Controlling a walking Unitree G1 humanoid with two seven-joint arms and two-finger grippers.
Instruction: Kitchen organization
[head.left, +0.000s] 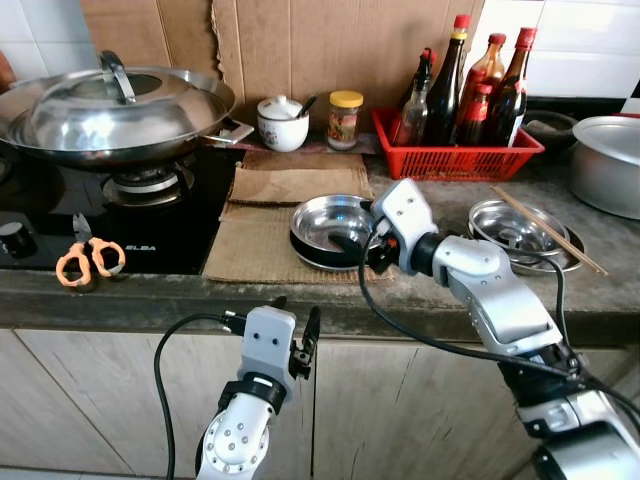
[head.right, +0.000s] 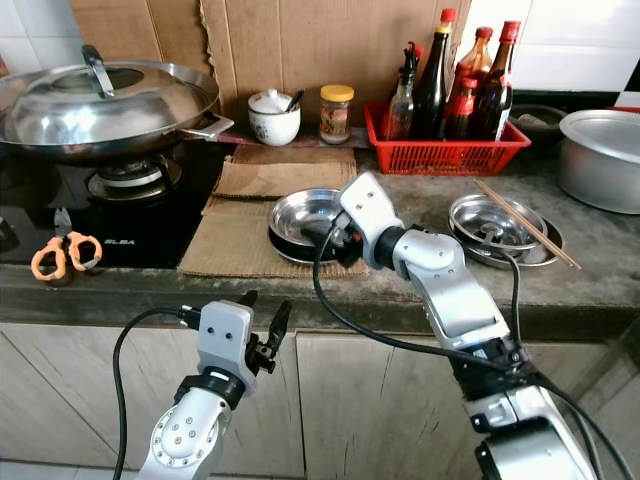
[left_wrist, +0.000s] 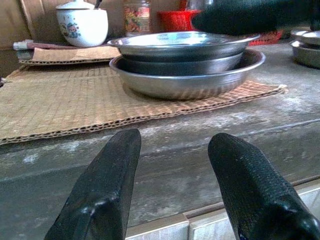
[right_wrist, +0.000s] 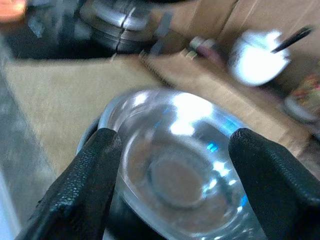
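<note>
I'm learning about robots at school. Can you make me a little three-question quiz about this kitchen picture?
1. True or false: the orange-handled scissors lie on the black stove.
2. Which gripper hovers open over the stacked shiny steel bowls? A) left B) right
3. Fill in: the dark sauce bottles stand in a red plastic ____.

Key:
1. True.
2. B: the right gripper; the left gripper is in front of the grey stone counter edge.
3. Basket.

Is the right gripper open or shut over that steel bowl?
Open. In the right wrist view its two black fingers stand wide apart over the steel bowl, whose bright inside shows between them.
</note>
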